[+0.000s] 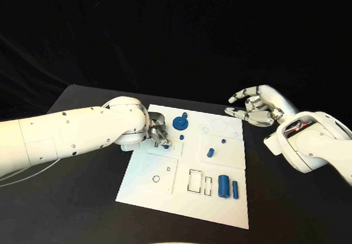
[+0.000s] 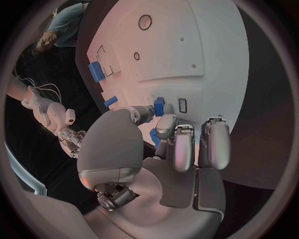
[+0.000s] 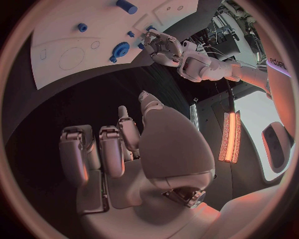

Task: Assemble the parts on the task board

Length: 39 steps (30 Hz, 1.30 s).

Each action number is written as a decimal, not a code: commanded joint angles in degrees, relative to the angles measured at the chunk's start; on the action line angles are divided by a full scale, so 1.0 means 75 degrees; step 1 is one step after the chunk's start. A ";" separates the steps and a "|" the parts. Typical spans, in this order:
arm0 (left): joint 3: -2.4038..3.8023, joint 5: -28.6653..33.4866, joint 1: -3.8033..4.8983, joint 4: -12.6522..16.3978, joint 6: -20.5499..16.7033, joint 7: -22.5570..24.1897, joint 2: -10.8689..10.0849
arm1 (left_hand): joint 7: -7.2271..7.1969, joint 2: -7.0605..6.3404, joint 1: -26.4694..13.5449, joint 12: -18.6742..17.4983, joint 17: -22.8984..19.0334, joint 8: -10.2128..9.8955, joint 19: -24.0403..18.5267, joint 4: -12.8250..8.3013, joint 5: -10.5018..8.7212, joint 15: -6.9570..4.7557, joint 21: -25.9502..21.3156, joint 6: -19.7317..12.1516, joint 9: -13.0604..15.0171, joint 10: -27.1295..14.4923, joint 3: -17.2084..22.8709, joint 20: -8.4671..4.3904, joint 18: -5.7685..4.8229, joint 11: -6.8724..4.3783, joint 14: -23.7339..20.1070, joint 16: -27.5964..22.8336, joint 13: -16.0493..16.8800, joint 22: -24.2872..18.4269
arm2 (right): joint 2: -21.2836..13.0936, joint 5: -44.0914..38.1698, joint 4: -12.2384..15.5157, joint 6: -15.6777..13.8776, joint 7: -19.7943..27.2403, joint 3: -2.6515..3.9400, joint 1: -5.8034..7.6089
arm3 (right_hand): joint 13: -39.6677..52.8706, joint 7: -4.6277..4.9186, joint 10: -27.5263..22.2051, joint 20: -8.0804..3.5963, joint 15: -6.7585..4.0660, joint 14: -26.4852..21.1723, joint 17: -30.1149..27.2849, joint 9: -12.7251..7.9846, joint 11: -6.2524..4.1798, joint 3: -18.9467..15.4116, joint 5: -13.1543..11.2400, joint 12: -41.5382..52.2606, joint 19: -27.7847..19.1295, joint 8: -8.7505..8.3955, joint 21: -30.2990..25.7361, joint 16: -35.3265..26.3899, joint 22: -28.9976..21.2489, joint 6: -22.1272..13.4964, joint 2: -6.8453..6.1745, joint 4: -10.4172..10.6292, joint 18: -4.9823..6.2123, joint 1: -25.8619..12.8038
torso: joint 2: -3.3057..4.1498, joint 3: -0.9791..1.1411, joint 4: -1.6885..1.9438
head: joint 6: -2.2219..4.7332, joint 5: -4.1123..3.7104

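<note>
Pinching: left robot hand (image 1: pixel 158 133) holds a small blue part (image 2: pixel 159 106) between its fingertips, low over the board's left side
Board (image 1: pixel 159 194): white plate in the middle of the black bench (image 1: pixel 72 216)
Right robot hand (image 1: pixel 257 105): hangs above the bench just past the board's far right corner, fingers loosely curled and apart, holding nothing
Gear (image 1: pixel 181 124): blue, round, on the board's far part, just right of the left robot hand
Pegs: a small one (image 1: pixel 222 141) and a longer one (image 1: pixel 210 153) stand right of centre
Cylinders: a thick one (image 1: pixel 223 186) and a thin one (image 1: pixel 235 188) lie side by side near the board's near right edge
Ring (image 1: pixel 155 179): small, dark, on the near left of the board
</note>
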 commanded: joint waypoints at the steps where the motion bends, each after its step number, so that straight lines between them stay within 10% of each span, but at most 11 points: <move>1: -0.0018 -0.0070 -0.0031 0.0011 0.0151 -0.0096 -0.0002 | -0.0160 0.0055 -0.0006 0.0002 0.1811 0.0044 0.0049 -0.1280 0.0030 -0.0057 0.0037 0.0206 0.0007 0.0050 0.1337 -0.0002 -0.0131 -0.0011 0.0724 0.0034 -0.0010 0.0375 | 0.0003 -0.0039 0.0004 -0.0002 0.0068 0.0000 -0.0005 | -0.0013 -0.0011 -0.0023 -0.0057 -0.0054 0.0589 0.1140 0.0010 -0.0038 0.0040 0.0045 -0.0030 0.0532 0.0046 -0.0030 -0.0027 0.1719 0.0064 0.0031 0.0026 0.0002 -0.0050 | 0.0003 -0.0001 -0.0003 | -0.0011 0.0005; 39: -0.0013 0.0238 -0.0028 -0.0045 0.0297 -0.0121 0.0080 | -0.0245 0.0051 -0.0431 0.0139 0.1852 0.0194 0.0089 -0.1190 0.0002 -0.0108 0.0060 0.0303 0.0109 0.0165 0.1302 -0.0012 -0.0144 -0.0072 0.0735 0.0062 0.0102 0.0437 | 0.0004 -0.0039 -0.0005 -0.0005 0.0072 0.0000 -0.0006 | -0.0004 -0.0013 -0.0014 -0.0058 -0.0056 0.0587 0.1132 0.0011 -0.0040 0.0040 0.0053 -0.0022 0.0533 0.0055 -0.0028 -0.0031 0.1721 0.0071 0.0034 0.0026 0.0001 -0.0073 | -0.0004 0.0009 0.0007 | -0.0027 -0.0022</move>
